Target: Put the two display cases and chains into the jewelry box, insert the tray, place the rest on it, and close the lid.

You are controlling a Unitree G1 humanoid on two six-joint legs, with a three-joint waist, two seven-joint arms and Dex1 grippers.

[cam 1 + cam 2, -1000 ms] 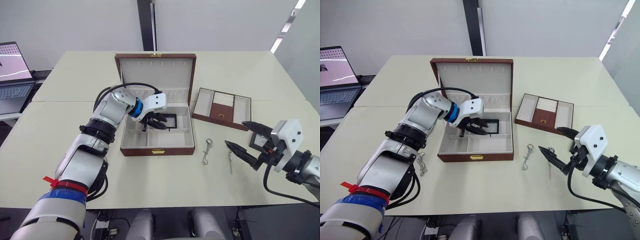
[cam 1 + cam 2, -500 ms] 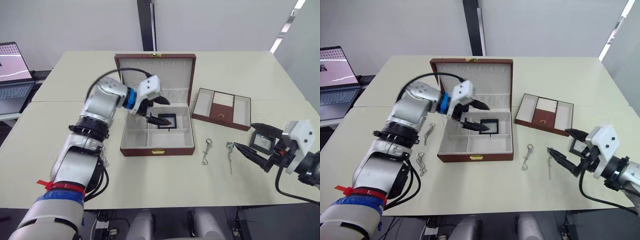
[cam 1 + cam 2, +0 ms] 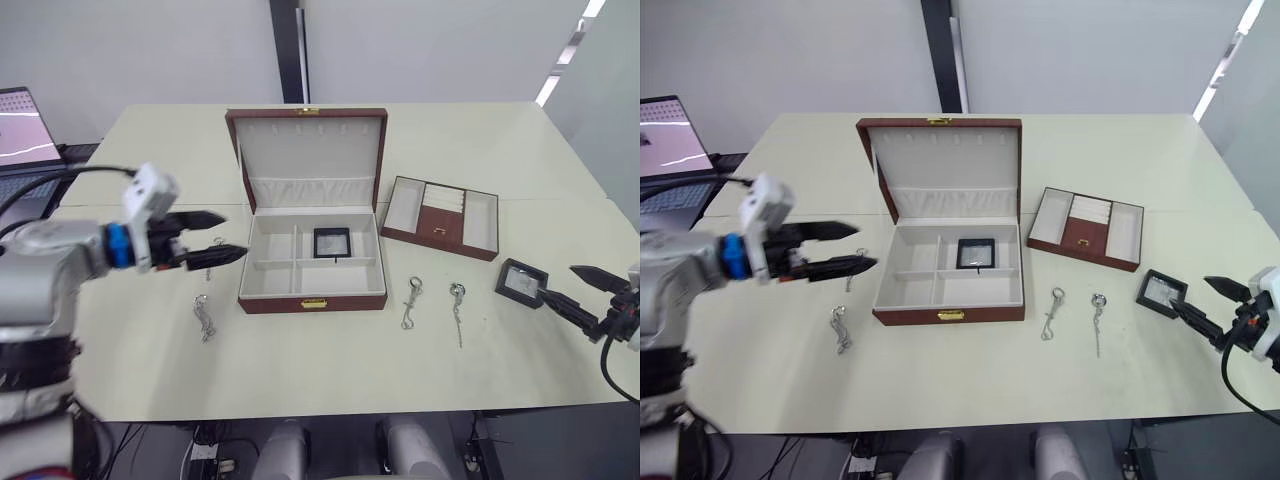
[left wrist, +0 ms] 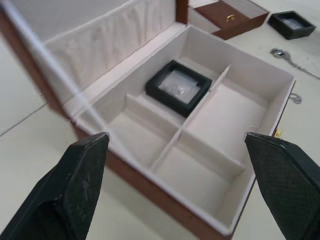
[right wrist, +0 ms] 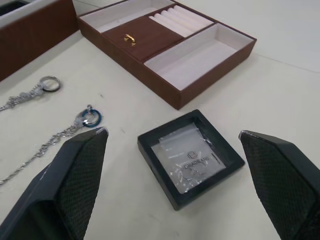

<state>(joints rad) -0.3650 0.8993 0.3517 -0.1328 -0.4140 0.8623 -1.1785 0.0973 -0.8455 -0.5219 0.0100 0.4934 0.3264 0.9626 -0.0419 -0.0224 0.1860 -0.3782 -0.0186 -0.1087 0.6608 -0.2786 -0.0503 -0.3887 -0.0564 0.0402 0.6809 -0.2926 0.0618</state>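
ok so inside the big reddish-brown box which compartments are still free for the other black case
The reddish-brown jewelry box already holds one black square display case in its rear right compartment. The two front compartments and the rear left one are bare. The second black display case lies on the table by the open right gripper.

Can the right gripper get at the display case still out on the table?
Probably yes: the right gripper is open, right beside the case, with nothing between them.
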